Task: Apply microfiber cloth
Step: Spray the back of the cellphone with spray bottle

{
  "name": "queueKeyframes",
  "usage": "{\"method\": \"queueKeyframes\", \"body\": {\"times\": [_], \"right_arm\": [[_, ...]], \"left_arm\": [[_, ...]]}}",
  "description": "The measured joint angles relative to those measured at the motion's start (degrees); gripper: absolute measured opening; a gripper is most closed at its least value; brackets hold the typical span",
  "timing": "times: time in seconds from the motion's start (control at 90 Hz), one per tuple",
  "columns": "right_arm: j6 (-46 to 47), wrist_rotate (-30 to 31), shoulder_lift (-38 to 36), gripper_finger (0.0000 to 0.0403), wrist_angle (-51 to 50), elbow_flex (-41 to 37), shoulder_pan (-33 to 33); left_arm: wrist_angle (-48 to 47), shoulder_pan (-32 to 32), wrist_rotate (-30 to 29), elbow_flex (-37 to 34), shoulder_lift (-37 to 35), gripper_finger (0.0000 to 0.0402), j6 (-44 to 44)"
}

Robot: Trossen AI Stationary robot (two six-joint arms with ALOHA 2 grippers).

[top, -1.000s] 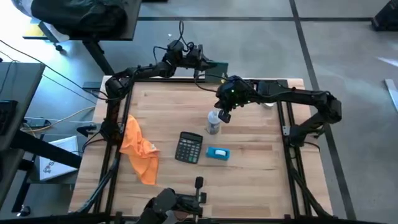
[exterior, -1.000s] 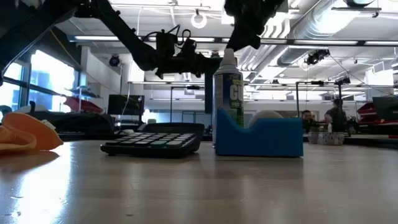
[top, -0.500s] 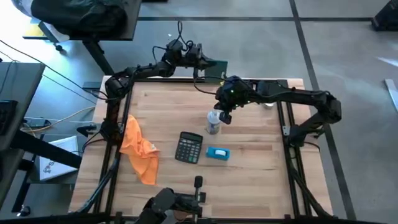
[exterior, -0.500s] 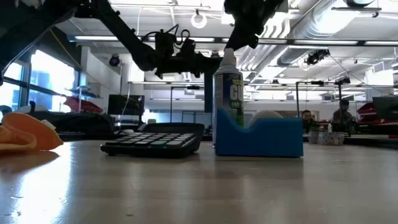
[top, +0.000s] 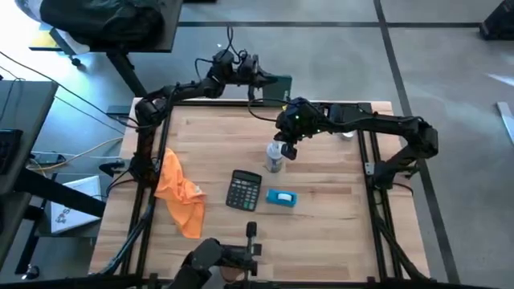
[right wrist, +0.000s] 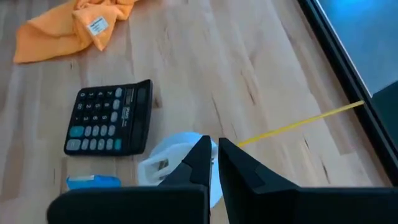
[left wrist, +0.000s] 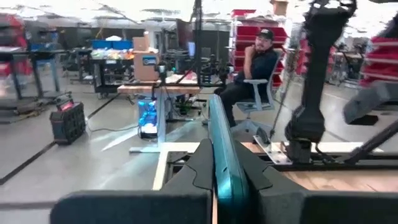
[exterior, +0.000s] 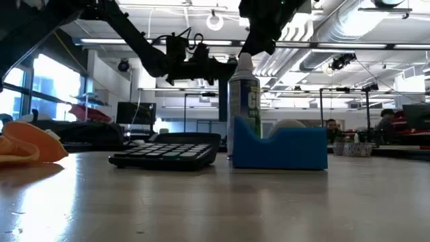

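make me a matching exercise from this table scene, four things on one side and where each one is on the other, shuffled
Things:
1. cloth
2. calculator
3. spray bottle
4. teal slab

Places:
A. held edge-on in the left gripper, beyond the table's far edge
B. standing right under the right gripper
C. crumpled at the table's left edge
D. flat mid-table, just left of the blue box

Pairs: 1-C, 2-D, 3-B, 4-A
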Motion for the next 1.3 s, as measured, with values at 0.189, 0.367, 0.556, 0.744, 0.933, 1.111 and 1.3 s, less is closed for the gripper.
{"method": "queueKeyframes", "body": {"times": [0.189, 0.367, 0.556, 0.744, 0.933, 1.111, 1.3], "right_arm": [[-1.1, 0.6, 0.1, 0.0000, -3.5, 1.8, 0.0], [-2.3, 1.5, 0.2, 0.0000, -6.2, 3.6, 0.0], [-2.1, 1.6, 0.2, 0.0000, -7.2, 3.9, -0.7], [-3.2, 1.4, 0.4, 0.0000, -7.2, 3.9, -0.9], [-3.2, 0.0, 0.9, 0.0000, -7.0, 3.9, -1.0], [-3.2, 0.0, 1.1, 0.0000, -6.9, 3.9, -1.0], [-2.7, -0.2, 1.1, 0.0000, -7.0, 3.9, -1.0]], "left_arm": [[0.0, 1.8, -0.1, 0.0, 0.0, 0.0000, -1.8], [0.0, 0.8, -1.2, 0.0, 0.0, 0.0000, -1.7], [0.1, -1.1, -4.6, -2.1, -2.8, 0.0000, 1.5], [1.0, -2.4, -2.6, -3.1, -4.3, 0.0000, 2.5], [2.8, -3.8, 1.2, -3.1, -4.3, 0.0000, 2.8], [2.9, -4.4, 2.3, -3.1, -4.3, 0.0000, 2.7], [2.8, -4.4, 2.3, -3.1, -4.3, 0.0000, 2.7]]}}
